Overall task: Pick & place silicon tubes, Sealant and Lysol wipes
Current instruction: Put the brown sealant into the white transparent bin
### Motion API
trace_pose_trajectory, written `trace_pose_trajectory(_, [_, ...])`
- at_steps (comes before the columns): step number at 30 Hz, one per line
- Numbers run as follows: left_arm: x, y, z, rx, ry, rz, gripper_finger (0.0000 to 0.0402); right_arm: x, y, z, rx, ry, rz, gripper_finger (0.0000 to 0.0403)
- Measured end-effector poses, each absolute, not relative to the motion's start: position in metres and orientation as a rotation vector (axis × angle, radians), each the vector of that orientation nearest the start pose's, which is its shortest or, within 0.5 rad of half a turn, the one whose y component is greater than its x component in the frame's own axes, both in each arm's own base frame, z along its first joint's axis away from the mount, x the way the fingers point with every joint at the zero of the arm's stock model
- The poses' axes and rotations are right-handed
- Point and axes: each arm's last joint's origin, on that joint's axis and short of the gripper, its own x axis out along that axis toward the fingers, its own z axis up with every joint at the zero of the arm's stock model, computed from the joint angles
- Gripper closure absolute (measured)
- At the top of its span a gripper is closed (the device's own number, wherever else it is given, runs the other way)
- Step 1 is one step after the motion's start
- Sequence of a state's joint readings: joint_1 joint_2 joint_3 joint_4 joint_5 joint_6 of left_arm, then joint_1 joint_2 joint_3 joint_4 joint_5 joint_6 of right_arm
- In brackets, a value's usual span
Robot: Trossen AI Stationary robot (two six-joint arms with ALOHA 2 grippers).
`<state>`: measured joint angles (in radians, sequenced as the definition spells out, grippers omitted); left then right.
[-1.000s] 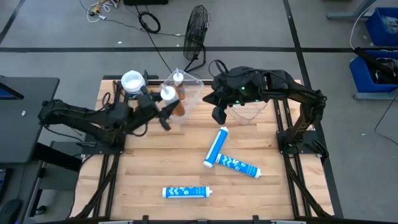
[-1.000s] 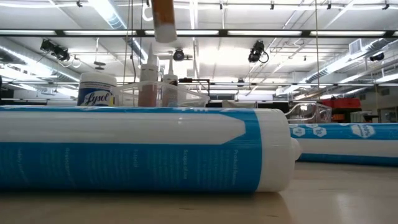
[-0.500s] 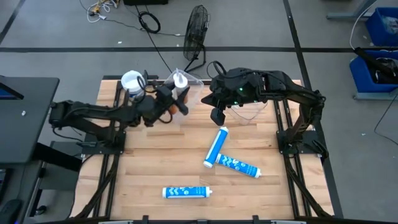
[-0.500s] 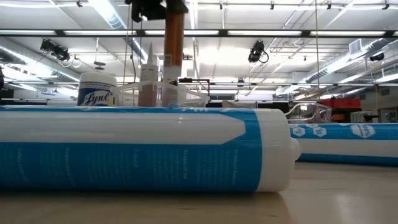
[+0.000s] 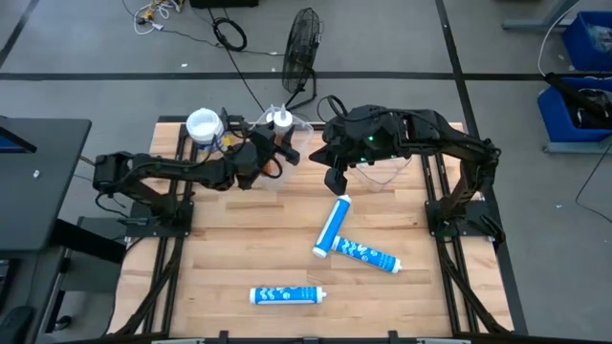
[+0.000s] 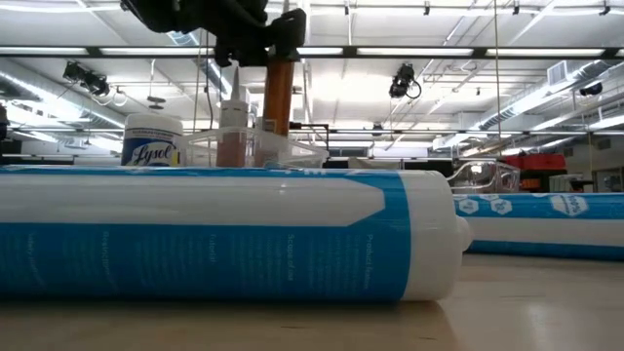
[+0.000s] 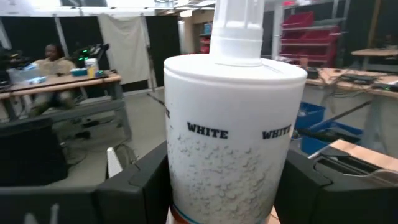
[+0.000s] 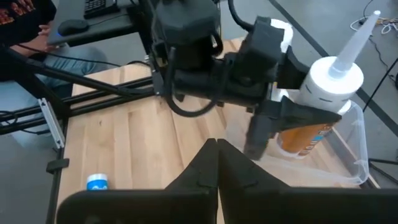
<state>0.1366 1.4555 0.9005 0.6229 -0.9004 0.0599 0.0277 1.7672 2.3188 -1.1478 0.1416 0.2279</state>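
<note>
Change: the orange-brown tube (image 5: 278, 141) has been swung from tilted to upright and carried by the left gripper (image 5: 273, 153) to the clear bin (image 5: 298, 129), upper centre of the high view.
Meaning: release into the bin is judged to be next.
Left fingers: pinched on the tube's body, white nozzle end up.
Right gripper (image 5: 336, 178): held above the worktop (image 5: 239, 248) right of the bin, fingers pressed together, nothing gripped.
Bin contents: a second nozzle tube (image 6: 233, 122) is seen standing inside in the low view.
Lysol wipes (image 5: 203, 125): upright at upper left, outside the bin.
Blue-and-white tubes (image 5: 332, 225): three are left lying on the worktop.
</note>
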Motion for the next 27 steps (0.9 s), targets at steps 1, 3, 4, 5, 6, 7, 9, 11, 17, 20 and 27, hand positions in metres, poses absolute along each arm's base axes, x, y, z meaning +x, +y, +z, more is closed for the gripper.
trace_pose_trajectory(1, [0.31, 0.067, 0.292, 0.026, -0.036, 1.05, 0.0186, 0.328, 0.005, 0.488, 0.171, 0.579, -0.177, 0.0401])
trace_pose_trajectory(3, [0.312, 0.069, 0.288, 0.027, -0.029, 1.057, 0.0186, 0.328, 0.005, 0.488, 0.171, 0.579, -0.174, 0.0401])
trace_pose_trajectory(4, [0.313, 0.07, 0.286, 0.028, -0.026, 1.06, 0.0186, 0.328, 0.005, 0.488, 0.169, 0.579, -0.174, 0.0401])
trace_pose_trajectory(5, [0.315, 0.07, 0.284, 0.026, -0.027, 1.064, 0.0186, 0.328, 0.005, 0.488, 0.166, 0.58, -0.173, 0.0401])
trace_pose_trajectory(6, [0.315, 0.071, 0.283, 0.022, -0.022, 1.067, 0.0186, 0.329, 0.005, 0.488, 0.162, 0.581, -0.172, 0.0401])
trace_pose_trajectory(7, [0.314, 0.071, 0.28, 0.018, -0.019, 1.075, 0.0186, 0.329, 0.005, 0.488, 0.157, 0.582, -0.17, 0.0401])
trace_pose_trajectory(9, [0.312, 0.071, 0.275, -0.001, -0.022, 1.086, 0.0186, 0.329, 0.005, 0.487, 0.149, 0.584, -0.161, 0.0401])
trace_pose_trajectory(11, [0.308, 0.07, 0.268, -0.025, -0.031, 1.13, 0.0186, 0.328, 0.005, 0.487, 0.149, 0.588, -0.155, 0.0401])
trace_pose_trajectory(17, [0.299, 0.066, 0.255, -0.052, -0.097, 1.134, 0.0186, 0.328, 0.006, 0.487, 0.131, 0.59, -0.137, 0.0401])
trace_pose_trajectory(20, [0.296, 0.065, 0.251, -0.026, -0.089, 1.126, 0.0186, 0.329, 0.006, 0.487, 0.119, 0.592, -0.131, 0.0401])
trace_pose_trajectory(27, [0.301, 0.065, 0.24, 0.044, -0.034, 1.095, 0.0186, 0.329, 0.006, 0.487, 0.085, 0.595, -0.106, 0.0401])
